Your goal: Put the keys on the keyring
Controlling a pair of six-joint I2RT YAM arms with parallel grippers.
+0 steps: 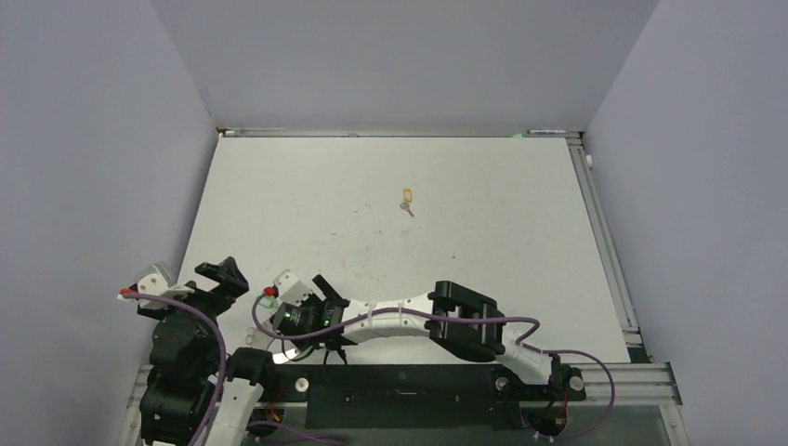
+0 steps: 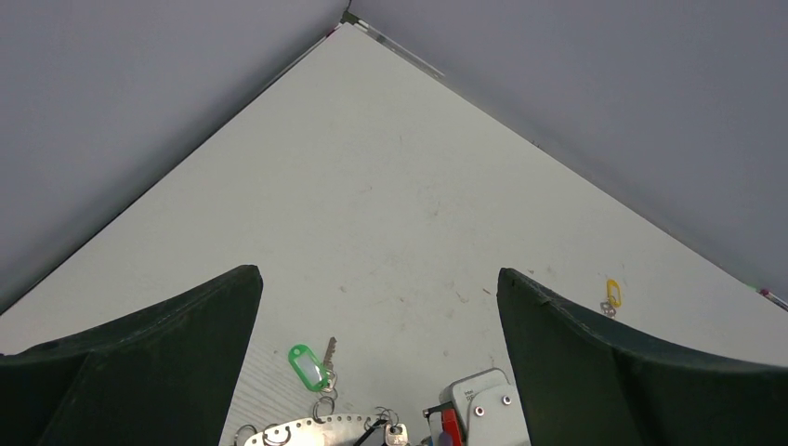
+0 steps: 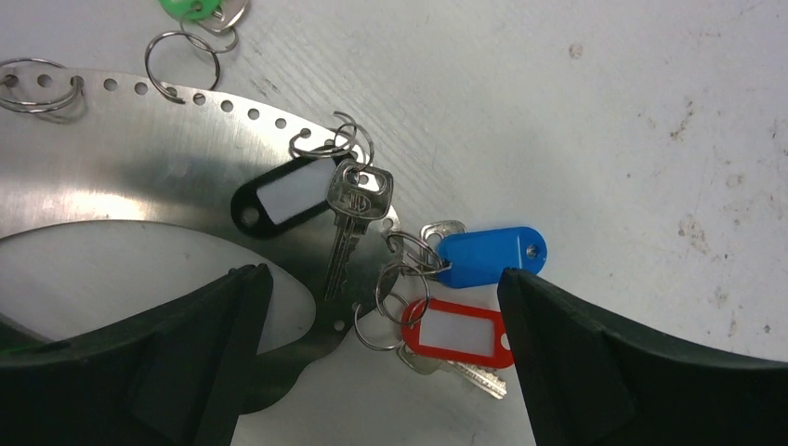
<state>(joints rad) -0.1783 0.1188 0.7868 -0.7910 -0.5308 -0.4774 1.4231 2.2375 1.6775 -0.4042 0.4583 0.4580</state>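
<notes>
The keyring (image 3: 139, 158) is a flat shiny metal band with small holes along its rim, and it also shows in the left wrist view (image 2: 325, 433). A black-tagged key (image 3: 353, 218) hangs by a wire ring from a rim hole. The blue-tagged key (image 3: 488, 255) and the red-tagged key (image 3: 460, 333) lie at the band's end, their rings bunched there. The green-tagged key (image 2: 308, 366) lies by the rim. A yellow-tagged key (image 1: 407, 198) lies alone far out. My right gripper (image 3: 379, 279) hangs open over the red tag. My left gripper (image 2: 379, 279) stands open and holds nothing.
The right wrist's white camera housing (image 2: 479, 409) sits low between the left fingers. Grey walls (image 1: 390, 56) enclose the white table (image 1: 465, 232) on three sides. A metal rail (image 1: 609, 251) runs along its right edge.
</notes>
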